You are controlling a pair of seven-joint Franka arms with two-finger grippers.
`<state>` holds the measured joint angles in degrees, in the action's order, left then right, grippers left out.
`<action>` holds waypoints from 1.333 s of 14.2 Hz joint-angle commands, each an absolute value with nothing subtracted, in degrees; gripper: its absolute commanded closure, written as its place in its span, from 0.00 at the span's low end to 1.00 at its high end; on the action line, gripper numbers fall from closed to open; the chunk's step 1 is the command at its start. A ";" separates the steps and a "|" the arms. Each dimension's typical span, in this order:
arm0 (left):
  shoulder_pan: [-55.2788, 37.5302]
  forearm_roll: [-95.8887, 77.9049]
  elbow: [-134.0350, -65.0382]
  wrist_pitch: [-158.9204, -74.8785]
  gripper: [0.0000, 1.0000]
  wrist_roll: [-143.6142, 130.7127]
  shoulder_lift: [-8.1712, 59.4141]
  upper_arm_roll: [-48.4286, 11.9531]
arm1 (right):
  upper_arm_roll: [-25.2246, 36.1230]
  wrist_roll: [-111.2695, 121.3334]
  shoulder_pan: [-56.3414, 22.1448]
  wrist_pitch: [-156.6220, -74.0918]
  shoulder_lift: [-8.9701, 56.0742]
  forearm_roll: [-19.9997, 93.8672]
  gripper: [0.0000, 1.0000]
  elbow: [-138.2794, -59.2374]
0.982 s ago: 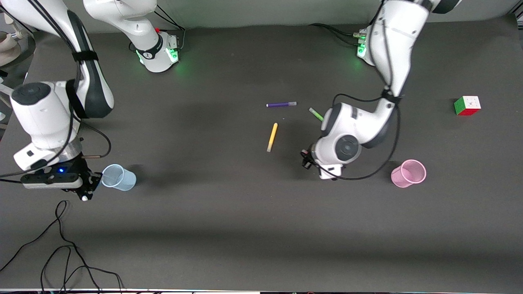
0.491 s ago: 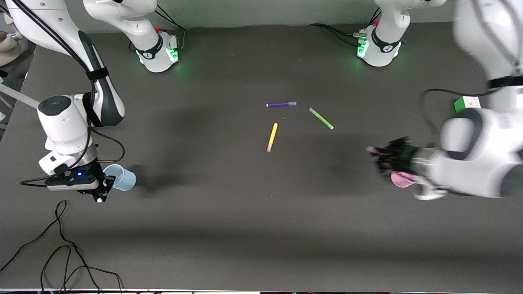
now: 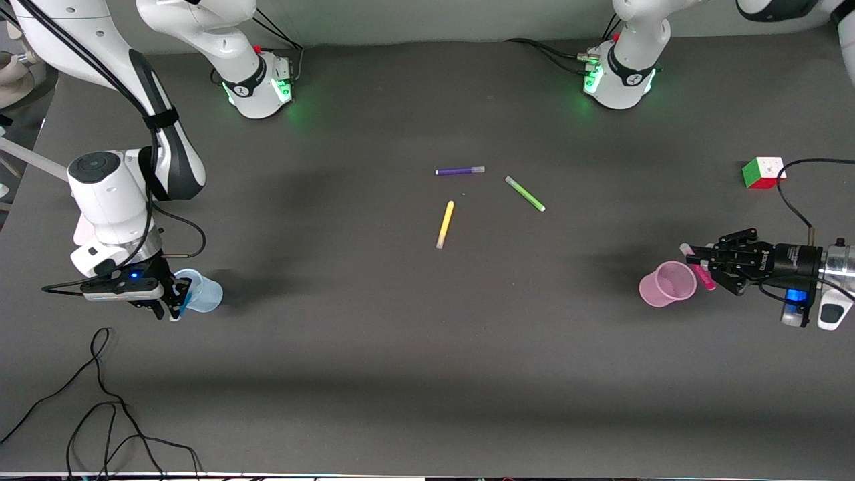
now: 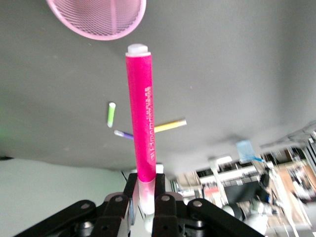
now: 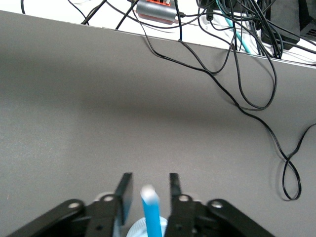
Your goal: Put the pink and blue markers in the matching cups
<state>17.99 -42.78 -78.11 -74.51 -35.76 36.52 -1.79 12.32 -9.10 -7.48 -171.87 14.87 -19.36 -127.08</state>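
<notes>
Soft, even light fell from above on the dark desk (image 3: pixel 401 347). Fuzzy shadows lay beside the blue cup (image 3: pixel 200 291) and the pink cup (image 3: pixel 666 283). Green lamps glowed at both arm bases. The blue marker (image 5: pixel 151 213) looked blurry up close.

No text, brand or number can be read. The pink marker (image 4: pixel 143 118), clamped in the left gripper (image 4: pixel 143 197) beside the pink cup (image 4: pixel 97 19) over the open counter at the left arm's end, carries a line of small pale print along its barrel, but the letters are too fine to make out. The black bands on the two arm bases at the counter's top edge bear small white marks, also illegible.
</notes>
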 commanded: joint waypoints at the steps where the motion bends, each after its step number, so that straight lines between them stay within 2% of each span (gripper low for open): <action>1: 20.82 -47.71 -80.06 -73.04 1.00 -32.88 38.66 -2.55 | 12.92 -9.23 -7.91 -170.69 13.27 -20.57 0.00 -128.15; 3: 21.97 -48.60 -82.08 -73.30 1.00 -29.02 39.46 -2.55 | 12.66 -9.05 -8.08 -165.44 12.92 -20.57 0.00 -126.49; 6: 22.85 -48.69 -83.32 -73.39 1.00 -26.11 41.04 -2.55 | 10.04 -9.40 -8.26 -151.22 12.48 -19.34 0.00 -120.34; 11: 22.85 -49.83 -83.85 -74.00 1.00 -20.23 43.94 -2.46 | 4.31 -9.31 -8.17 -126.69 12.48 -7.22 0.00 -105.67; 16: 23.99 -49.66 -83.06 -74.27 1.00 -17.58 45.53 -2.46 | 3.87 -9.32 -8.26 -115.08 12.30 -4.39 0.00 -97.49; 17: 23.99 -49.40 -82.10 -74.18 0.96 -17.67 45.61 -2.46 | 3.87 -9.06 -8.17 -112.44 12.30 -4.31 0.00 -95.38; 18: 23.91 -49.22 -81.31 -74.09 0.66 -17.84 45.53 -2.46 | 3.87 -8.97 -8.17 -110.15 12.30 -4.22 0.00 -93.88; 19: 23.73 -48.87 -80.52 -74.18 0.55 -18.02 45.27 -2.37 | 4.04 -8.88 -8.17 -107.60 12.13 -3.44 0.00 -93.00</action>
